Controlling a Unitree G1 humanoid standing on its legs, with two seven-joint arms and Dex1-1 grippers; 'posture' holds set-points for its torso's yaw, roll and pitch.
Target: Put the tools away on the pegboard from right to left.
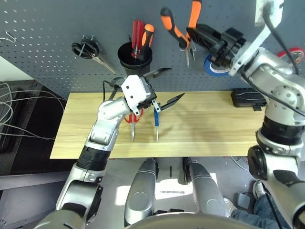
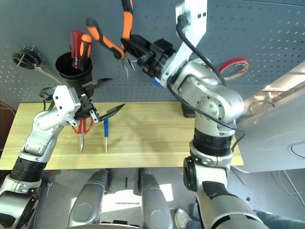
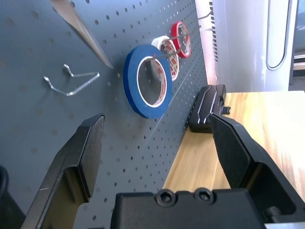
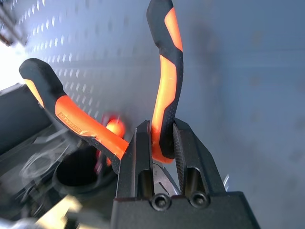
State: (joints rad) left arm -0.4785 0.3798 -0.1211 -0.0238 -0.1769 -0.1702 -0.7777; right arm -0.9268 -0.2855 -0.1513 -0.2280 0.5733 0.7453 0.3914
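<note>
The orange-and-black pliers (image 1: 180, 29) hang nose-down in front of the pegboard (image 1: 47, 28), handles spread. My right gripper (image 1: 198, 36) is shut on one handle (image 4: 164, 71) near the pivot. The blue tape roll (image 3: 145, 81) hangs on the pegboard just behind that gripper. On the wooden table (image 1: 214, 129) lie the red-handled scissors (image 1: 132, 120), partly hidden by my left hand, and beside them the blue-handled screwdriver (image 1: 156, 121). Above these two, my left gripper (image 1: 167, 87) hovers open and holds nothing.
A black cup (image 1: 136, 58) on the board holds red and orange screwdrivers. Black-handled scissors (image 1: 88, 50) hang to its left. White tape (image 3: 167, 57) and red tape (image 3: 181, 38) hang right of the blue roll. A bare wire hook (image 3: 71, 81) sits near the pliers' nose. A black case (image 1: 248, 98) lies at the table's back right.
</note>
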